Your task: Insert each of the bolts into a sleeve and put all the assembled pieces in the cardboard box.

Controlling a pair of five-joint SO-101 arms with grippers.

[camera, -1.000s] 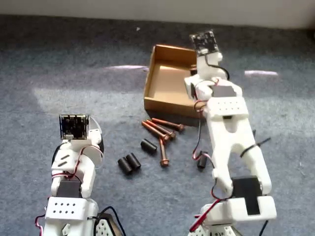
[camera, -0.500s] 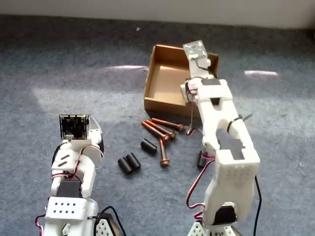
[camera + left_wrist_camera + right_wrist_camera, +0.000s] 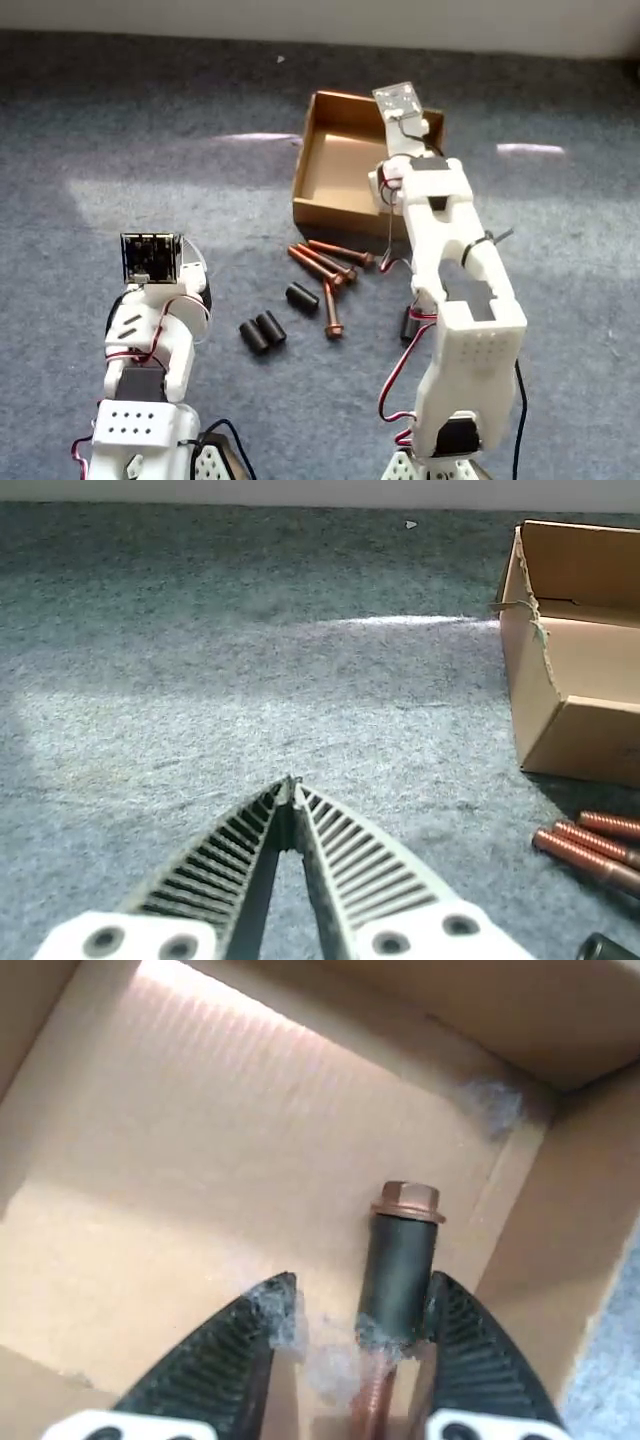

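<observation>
Cardboard box (image 3: 200, 1140) floor has sleeved bolt (image 3: 400, 1260) lying btwn my R claw (image 3: 362, 1285) jaws, spread wide; L claw (image 3: 291, 798) pinched closed, empty, over carpet (image 3: 200, 680).

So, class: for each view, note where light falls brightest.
High view: a pale sunlit band crosses the carpet beside the cardboard box. Left wrist view: a bright streak runs toward the box. Right wrist view: box floor brightest far from the right claw.
</observation>
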